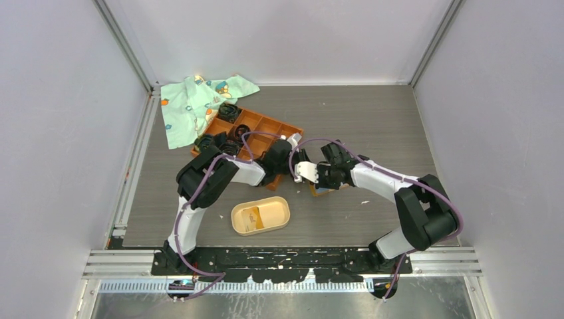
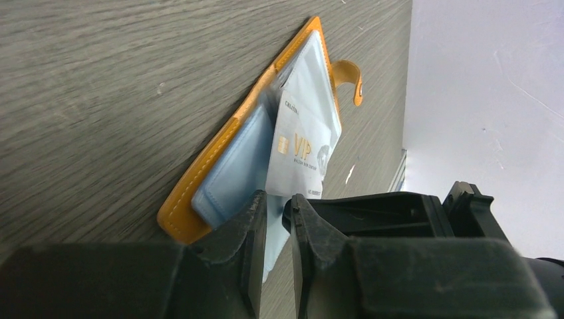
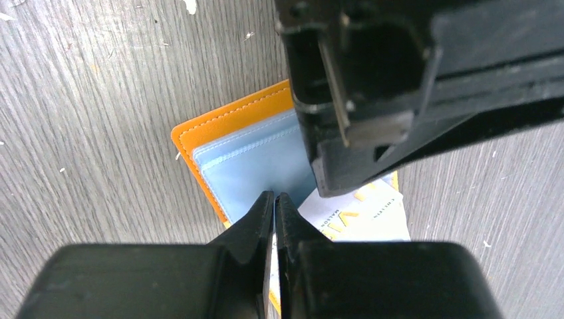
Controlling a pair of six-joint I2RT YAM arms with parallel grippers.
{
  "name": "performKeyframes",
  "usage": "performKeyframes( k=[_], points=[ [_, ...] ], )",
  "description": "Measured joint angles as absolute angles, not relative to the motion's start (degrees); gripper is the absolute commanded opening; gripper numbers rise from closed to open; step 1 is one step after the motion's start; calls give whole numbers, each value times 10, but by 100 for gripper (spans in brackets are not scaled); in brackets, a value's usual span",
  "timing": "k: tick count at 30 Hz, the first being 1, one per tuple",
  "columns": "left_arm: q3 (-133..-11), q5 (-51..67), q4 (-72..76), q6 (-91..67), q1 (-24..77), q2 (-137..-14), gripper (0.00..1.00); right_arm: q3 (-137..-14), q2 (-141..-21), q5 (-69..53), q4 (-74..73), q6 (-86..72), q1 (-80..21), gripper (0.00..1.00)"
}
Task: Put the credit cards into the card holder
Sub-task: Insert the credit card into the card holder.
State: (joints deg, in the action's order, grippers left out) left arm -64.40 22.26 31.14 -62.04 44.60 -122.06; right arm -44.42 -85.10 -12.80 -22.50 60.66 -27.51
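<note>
An orange wallet (image 2: 199,183) lies open on the wood table, its blue-grey inside (image 3: 259,159) showing. A white credit card (image 2: 300,146) with gold VIP lettering sticks half out of it. My left gripper (image 2: 274,199) stands slightly open, and the card's near edge reaches into the narrow gap between its jaws. My right gripper (image 3: 275,197) is shut over the wallet's blue-grey inside, a thin pale strip pinched in it. In the top view both grippers, left (image 1: 302,166) and right (image 1: 324,178), meet over the wallet (image 1: 324,191). The beige oval tray sits in front of them, a pale flat piece inside.
An orange grid tray (image 1: 292,129) with black coiled bands (image 1: 229,111) stands just behind the left arm. A green patterned cloth (image 1: 193,106) lies at the back left. Grey walls close in the table on three sides.
</note>
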Motion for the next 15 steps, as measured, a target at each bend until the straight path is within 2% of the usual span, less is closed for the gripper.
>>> performKeyframes(
  k=[5,10,15],
  points=[
    [-644,220,270,-611,440,-1207,22,-445,-851,-142,-233,599,-267,12],
    [-643,215,241,-607,434,-1197,23,-449,-845,-169,-259,595,-260,22],
    [-634,205,207,-594,426,-1174,23,-476,-824,-248,-324,595,-229,27]
  ],
)
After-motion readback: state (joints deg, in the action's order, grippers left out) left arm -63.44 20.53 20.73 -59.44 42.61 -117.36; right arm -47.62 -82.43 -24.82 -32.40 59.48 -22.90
